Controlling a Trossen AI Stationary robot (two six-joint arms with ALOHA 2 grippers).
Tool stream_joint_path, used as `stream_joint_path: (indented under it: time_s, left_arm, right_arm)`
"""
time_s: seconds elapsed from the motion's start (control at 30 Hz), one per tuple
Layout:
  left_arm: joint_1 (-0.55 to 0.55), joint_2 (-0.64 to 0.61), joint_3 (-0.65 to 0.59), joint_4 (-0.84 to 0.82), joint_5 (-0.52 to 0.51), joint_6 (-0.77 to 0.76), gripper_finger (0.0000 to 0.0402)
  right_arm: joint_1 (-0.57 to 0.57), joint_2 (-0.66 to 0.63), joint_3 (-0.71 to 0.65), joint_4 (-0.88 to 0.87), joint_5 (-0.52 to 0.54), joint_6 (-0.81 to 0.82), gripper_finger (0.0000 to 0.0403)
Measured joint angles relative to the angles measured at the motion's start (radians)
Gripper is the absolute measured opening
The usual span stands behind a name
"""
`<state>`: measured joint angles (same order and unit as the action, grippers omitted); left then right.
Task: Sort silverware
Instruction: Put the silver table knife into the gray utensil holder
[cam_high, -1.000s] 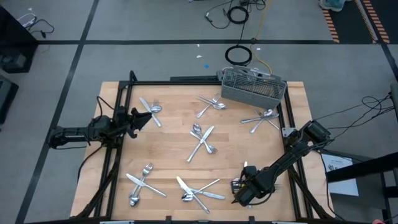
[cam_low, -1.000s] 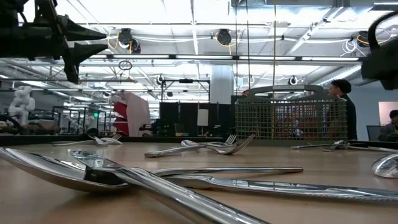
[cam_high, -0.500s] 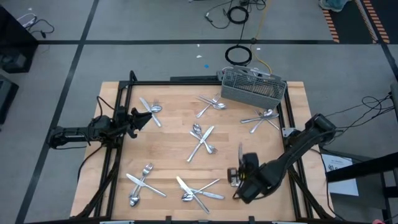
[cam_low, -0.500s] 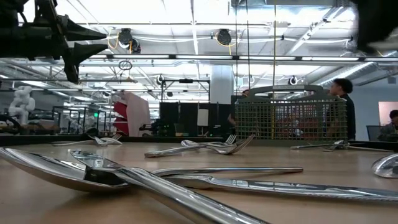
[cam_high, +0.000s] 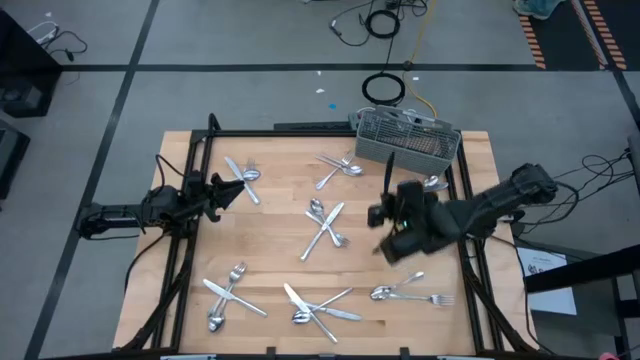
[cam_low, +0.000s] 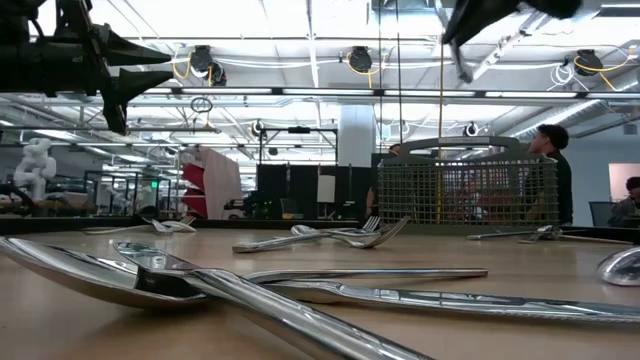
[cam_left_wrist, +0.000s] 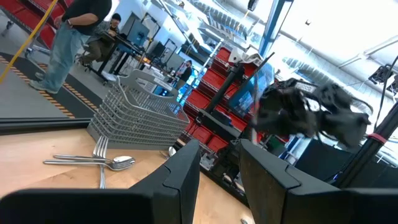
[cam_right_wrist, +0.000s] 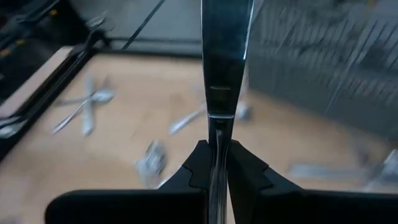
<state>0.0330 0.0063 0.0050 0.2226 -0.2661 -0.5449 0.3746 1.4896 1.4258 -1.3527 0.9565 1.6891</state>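
My right end effector (cam_right_wrist: 217, 163) grips a slender silver knife (cam_right_wrist: 225, 56) above the pale wooden bench (cam_high: 280, 250), busy workshop behind.

The high view looks straight down on the whole wooden desk (cam_high: 280, 250). The low view sits at desk-top height, facing the room. Both share the grey wire-mesh basket (cam_high: 405, 140), as do both close-in wrist views.

the basket (cam_high: 407, 139) sits on the surface (cam_high: 280, 250) at 1 o'clock. clusters of silverware (cam_high: 325, 226) lie at centre, 10, 12, 2, 5, 6 and 7 o'clock. the right gripper (cam_high: 388, 200), at 3 o'clock, holds a knife (cam_high: 389, 172) pointing at the basket. the left gripper (cam_high: 213, 190) is at 9 o'clock.
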Motion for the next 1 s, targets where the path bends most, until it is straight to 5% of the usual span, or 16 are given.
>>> stream_joint_path:
  time_s: [0.2,0.5,0.73,1.0]
  left_arm:
    - [0.000,0.000,0.000,0.000,0.000,-0.003,0.0120]
    - [0.000,0.000,0.000,-0.016,0.017,-0.003,0.0120]
    - [0.000,0.000,0.000,-0.064,0.016,-0.002,0.0120]
    - [0.000,0.000,0.000,-0.076,-0.123,-0.049,0.0120]
  right_arm:
    - [-0.203,-0.032,0.000,0.051,0.108,-0.254,0.0015]
    - [-0.417,-0.032,0.000,0.260,0.102,-0.613,0.0015]
    - [-0.567,-0.043,-0.002,0.366,-0.022,-0.971,0.0015]
    - [-0.729,-0.217,-0.135,0.634,-0.209,-1.272,0.0015]
